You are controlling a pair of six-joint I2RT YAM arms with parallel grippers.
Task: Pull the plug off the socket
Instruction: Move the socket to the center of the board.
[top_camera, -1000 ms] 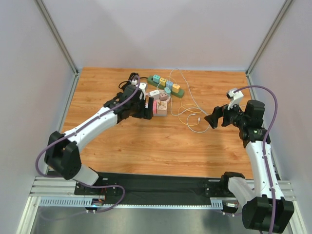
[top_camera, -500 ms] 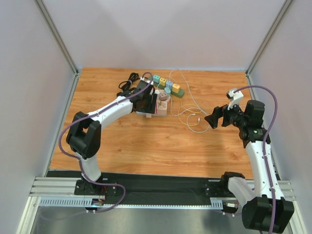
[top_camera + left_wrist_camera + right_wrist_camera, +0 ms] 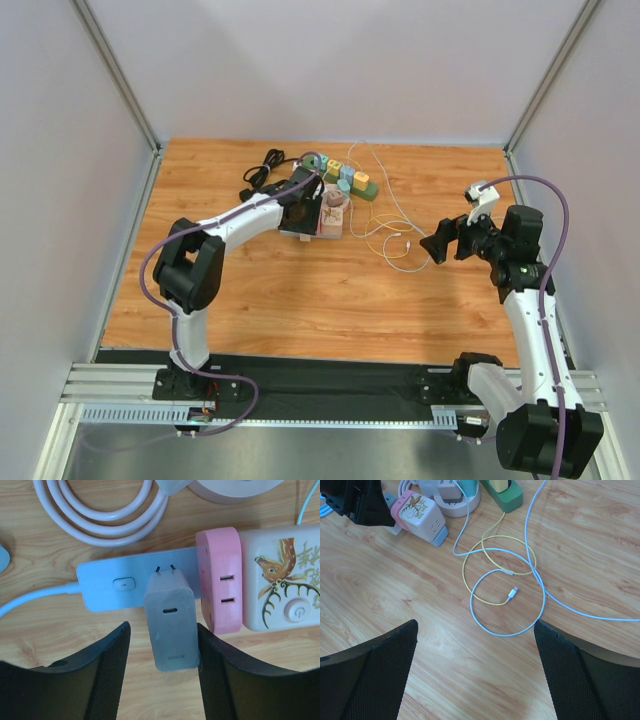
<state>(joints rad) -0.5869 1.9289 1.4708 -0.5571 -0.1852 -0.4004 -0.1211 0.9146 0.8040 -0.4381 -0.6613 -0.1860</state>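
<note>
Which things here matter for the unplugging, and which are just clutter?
Job: grey charger plug; light-blue power strip it sits in; left hand, straddling the plug.
Clutter: pink deer-print socket cube; green power strip; yellow cable; coiled white cable.

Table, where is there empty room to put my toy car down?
The wide bare wood at the near side of the table, in front of the looped cables and the pink socket block, is free. So is the far right corner. The back middle, around the green power strip, is crowded.
</note>
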